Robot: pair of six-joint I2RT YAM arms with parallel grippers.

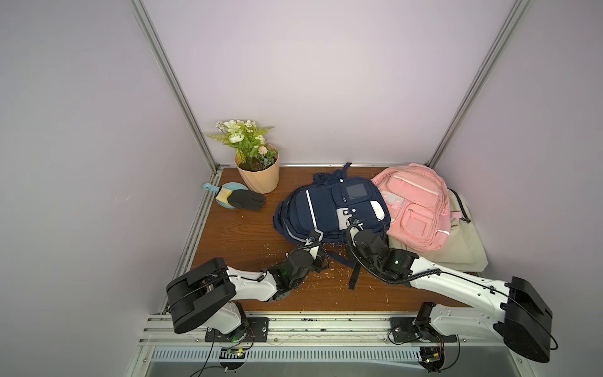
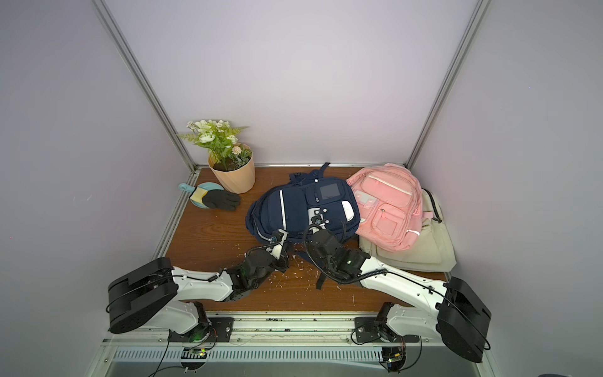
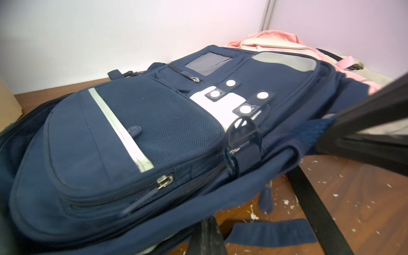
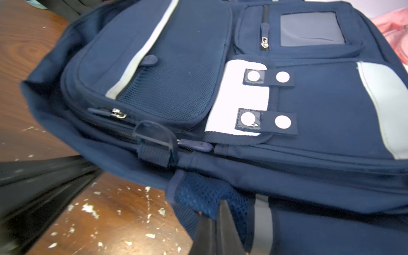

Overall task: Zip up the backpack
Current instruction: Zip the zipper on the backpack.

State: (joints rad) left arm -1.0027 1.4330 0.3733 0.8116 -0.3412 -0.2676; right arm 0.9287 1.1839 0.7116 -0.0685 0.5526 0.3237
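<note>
Mid-frame on the surface point(image 1: 235, 235) lies the navy backpack point(image 1: 329, 209). The left claw point(image 1: 314, 239) is clamped on its lower edge and the right claw point(image 1: 354, 226) on its mesh pocket point(image 4: 205, 196). Pulling that fabric taut should let the zipper pull point(image 4: 196, 146) slide.

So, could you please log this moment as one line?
left gripper: jaws shut on navy backpack, near edge | right gripper: jaws shut on mesh side pocket

Pink backpack point(image 1: 412, 209) lying on cream bag point(image 1: 456, 251), potted flowers point(image 1: 259, 179), black glove point(image 1: 248, 199) over what looks like a blue dish point(image 1: 232, 186)
</note>
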